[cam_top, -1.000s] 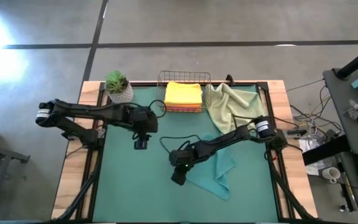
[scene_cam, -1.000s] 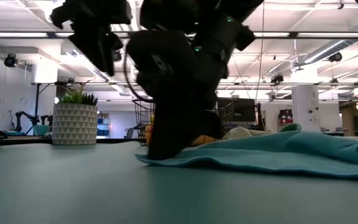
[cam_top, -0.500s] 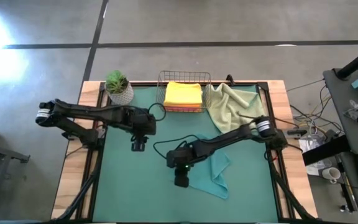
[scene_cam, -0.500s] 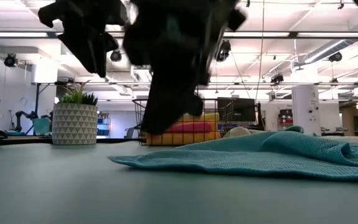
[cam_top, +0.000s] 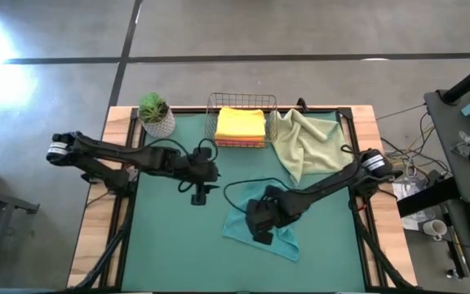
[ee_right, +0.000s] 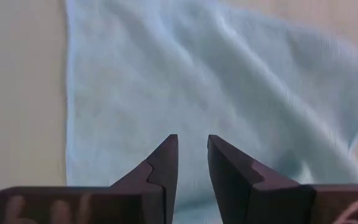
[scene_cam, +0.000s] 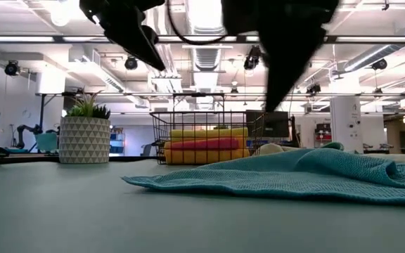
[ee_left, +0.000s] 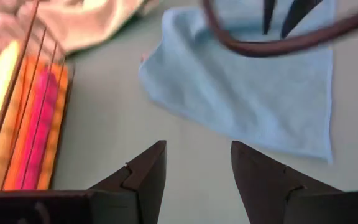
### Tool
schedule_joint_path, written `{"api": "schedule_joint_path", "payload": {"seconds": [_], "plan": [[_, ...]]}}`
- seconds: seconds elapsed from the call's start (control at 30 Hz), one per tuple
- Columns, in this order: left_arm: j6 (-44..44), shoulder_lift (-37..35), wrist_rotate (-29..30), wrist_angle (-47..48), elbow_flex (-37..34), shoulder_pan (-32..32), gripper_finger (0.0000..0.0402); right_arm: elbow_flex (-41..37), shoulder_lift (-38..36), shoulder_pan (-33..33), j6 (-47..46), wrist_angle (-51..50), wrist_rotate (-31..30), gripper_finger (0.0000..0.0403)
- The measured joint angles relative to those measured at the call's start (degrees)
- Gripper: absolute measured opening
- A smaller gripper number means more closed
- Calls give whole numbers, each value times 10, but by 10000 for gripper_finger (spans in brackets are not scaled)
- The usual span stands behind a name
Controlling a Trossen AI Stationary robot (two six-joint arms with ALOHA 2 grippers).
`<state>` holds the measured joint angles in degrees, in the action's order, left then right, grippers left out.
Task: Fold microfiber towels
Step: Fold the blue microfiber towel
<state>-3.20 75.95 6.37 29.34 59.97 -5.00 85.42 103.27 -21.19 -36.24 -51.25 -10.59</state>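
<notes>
right pincer [ee_right: 191, 163] over teal towel [ee_right: 229, 87], empty

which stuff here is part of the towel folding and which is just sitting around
Job:
teal towel, spread on the mat
sage green towel, crumpled beside the basket
folded towels in the wire basket
left gripper, open
right gripper, above the teal towel

Lying about:
potted plant
</notes>
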Motion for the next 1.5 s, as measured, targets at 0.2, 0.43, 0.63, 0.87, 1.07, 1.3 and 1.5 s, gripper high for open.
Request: {"api": "schedule_joint_path", "payload": {"seconds": [0.2, 0.43, 0.63, 0.87, 1.07, 1.3, 1.5], "plan": [[0, 11, -1, -153, -63, -26, 164, -109, -85, -11, -87, 13, -2, 79], [0, 73, -4, -251, -91, -47, 164, -240, -188, -24, -172, 86, 0, 79], [51, 148, -22, -305, -73, -56, 164, -316, -235, -30, -223, 106, 3, 79], [119, 215, -23, -382, -61, -57, 164, -370, -256, -32, -215, 149, 30, 79], [150, 249, -27, -384, -49, -65, 164, -411, -255, -33, -216, 183, 46, 79], [197, 293, -30, -415, -48, -79, 164, -439, -254, -33, -223, 187, 41, 79], [211, 323, -30, -424, -47, -79, 164, -458, -244, -33, -227, 199, 41, 79]]}}
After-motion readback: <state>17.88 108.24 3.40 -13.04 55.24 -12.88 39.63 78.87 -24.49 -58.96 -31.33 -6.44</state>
